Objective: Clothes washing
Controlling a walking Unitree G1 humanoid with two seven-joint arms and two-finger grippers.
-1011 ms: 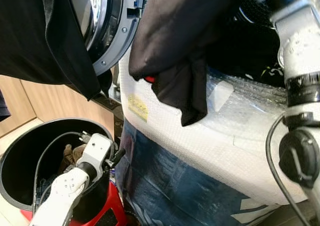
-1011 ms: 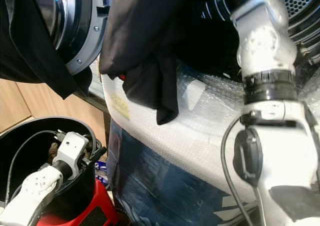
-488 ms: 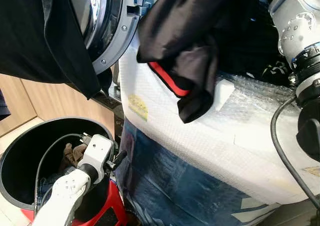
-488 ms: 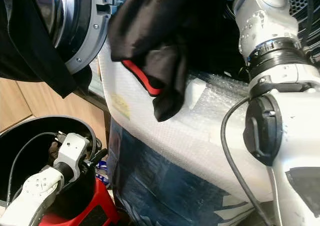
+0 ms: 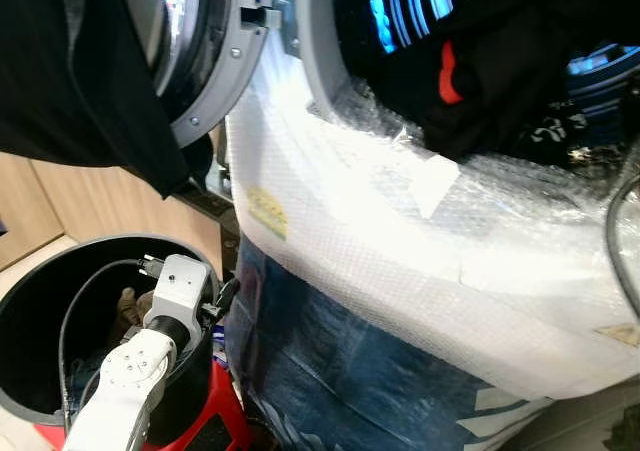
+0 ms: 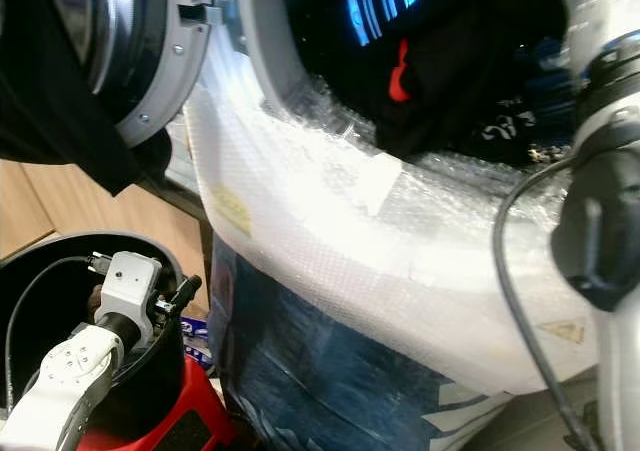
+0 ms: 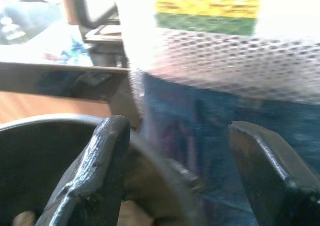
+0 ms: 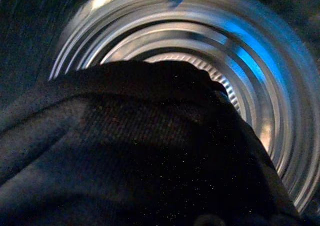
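- While our right arm (image 6: pixel 600 171) reaches into the drum at upper right, we have the black garment (image 5: pixel 500 81) partly past the opening; whether those fingers grip it we cannot tell.
- Our left gripper (image 7: pixel 175 186), spread wide and empty, hangs over the black bin (image 5: pixel 30 316) at lower left.
- We judge loading unfinished: clothes (image 5: pixel 130 306) remain in the bin.

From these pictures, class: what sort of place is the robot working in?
Probably a home laundry corner: a front-loading washing machine with its door open, dark clothes in the drum, and a black basket beside it.

Left pincer (image 7: pixel 175 181) low, fingers parted; right arm (image 6: pixel 600 171) raised, forward.
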